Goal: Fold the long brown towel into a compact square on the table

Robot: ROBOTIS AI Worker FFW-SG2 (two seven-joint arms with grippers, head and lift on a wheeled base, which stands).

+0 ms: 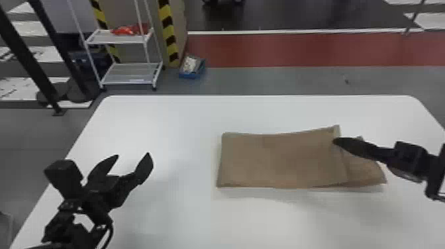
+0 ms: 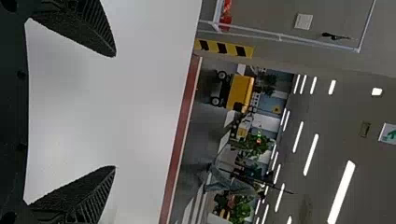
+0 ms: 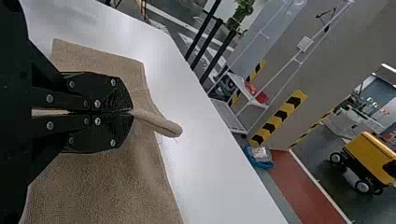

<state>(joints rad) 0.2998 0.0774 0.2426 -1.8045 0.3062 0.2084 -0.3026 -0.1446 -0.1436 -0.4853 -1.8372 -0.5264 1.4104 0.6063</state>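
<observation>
Well, I had my right gripper (image 1: 335, 141) slanted over the towel (image 1: 281, 160), pinching a fold, my left gripper (image 1: 133, 155) gaping empty left of it.

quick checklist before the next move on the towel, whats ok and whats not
1. Right black two-fingered pincer shut on the long brown cloth towel: ok, a pinched ridge pokes out past its tips.
2. Pinch takes in every layer wanted: cannot tell.
3. Left black two-fingered pincer open and away from the towel: ok.
4. Towel within the edges of the white table: ok.
5. Layers line up at the towel's right end: not ok, a lower part sticks out past the upper one.
6. Compact square reached: not ok, the towel is an oblong.
</observation>
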